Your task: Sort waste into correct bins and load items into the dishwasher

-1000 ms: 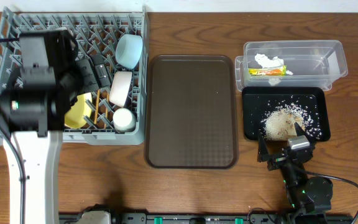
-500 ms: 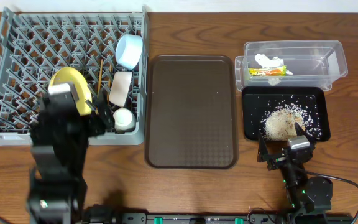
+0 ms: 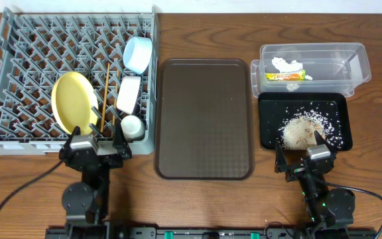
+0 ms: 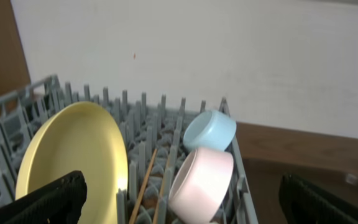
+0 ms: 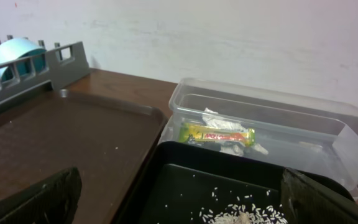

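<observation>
The grey dish rack (image 3: 18, 60) holds the yellow plate (image 3: 73, 106) on edge, the wooden chopsticks (image 3: 105, 93), the white bowl (image 3: 129, 94), the small white cup (image 3: 132, 126) and the light-blue bowl (image 3: 138, 53). My left gripper (image 3: 97, 151) is open and empty at the rack's front edge. The left wrist view shows the plate (image 4: 73, 155), the chopsticks (image 4: 143, 190), the white bowl (image 4: 201, 183) and the blue bowl (image 4: 210, 129). The clear tub (image 3: 340, 66) holds the tissue (image 3: 284, 64) and the wrapper (image 3: 287, 76). The black tray (image 3: 270, 129) holds rice scraps (image 3: 304, 126). My right gripper (image 3: 302, 158) is open and empty at its front edge.
The brown serving tray (image 3: 204, 119) lies between the rack and the bins; it also shows in the right wrist view (image 5: 61, 137). That view shows the tub (image 5: 328, 134), the wrapper (image 5: 216, 132) and the black tray (image 5: 185, 168). A wall runs behind the table.
My left arm has drawn back from over the rack to its front edge, which uncovers the yellow plate standing in the rack. The right arm has not moved.
</observation>
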Controlling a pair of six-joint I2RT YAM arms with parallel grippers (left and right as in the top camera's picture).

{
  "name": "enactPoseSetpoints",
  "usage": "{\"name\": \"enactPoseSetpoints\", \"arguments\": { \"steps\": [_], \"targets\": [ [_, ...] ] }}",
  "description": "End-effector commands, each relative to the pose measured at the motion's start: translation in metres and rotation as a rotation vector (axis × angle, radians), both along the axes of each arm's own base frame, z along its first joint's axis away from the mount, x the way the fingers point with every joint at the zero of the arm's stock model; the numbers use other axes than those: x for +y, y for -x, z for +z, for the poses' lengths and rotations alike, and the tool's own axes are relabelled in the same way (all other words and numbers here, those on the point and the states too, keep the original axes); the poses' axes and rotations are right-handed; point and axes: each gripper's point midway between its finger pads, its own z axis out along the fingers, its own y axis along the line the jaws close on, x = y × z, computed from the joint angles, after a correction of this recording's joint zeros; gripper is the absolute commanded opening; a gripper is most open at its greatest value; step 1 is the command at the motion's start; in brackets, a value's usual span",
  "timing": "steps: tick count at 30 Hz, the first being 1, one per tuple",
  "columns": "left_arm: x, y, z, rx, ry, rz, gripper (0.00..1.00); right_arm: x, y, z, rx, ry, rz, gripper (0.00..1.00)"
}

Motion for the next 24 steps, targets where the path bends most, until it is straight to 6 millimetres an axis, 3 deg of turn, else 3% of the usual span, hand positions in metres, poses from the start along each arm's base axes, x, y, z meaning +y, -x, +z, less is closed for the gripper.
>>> {"name": "enactPoseSetpoints", "arguments": {
  "steps": [1,9,16,24],
  "targets": [
    [-0.008,0.001,-0.008,-0.037,-0.081,-0.035,0.99,-0.002,0.000,0.000,-0.005,0.012,-0.004,0.99],
    [-0.013,0.002,-0.038,-0.015,-0.188,-0.057,0.99,-0.001,0.000,0.000,-0.005,0.012,-0.004,0.99],
    [-0.013,0.006,-0.084,0.161,-0.186,-0.070,0.99,-0.002,0.000,0.000,-0.005,0.012,-0.004,0.99],
    [-0.013,0.005,-0.084,0.160,-0.185,-0.070,0.99,-0.001,0.000,0.000,-0.005,0.012,-0.004,0.99]
  ]
}}
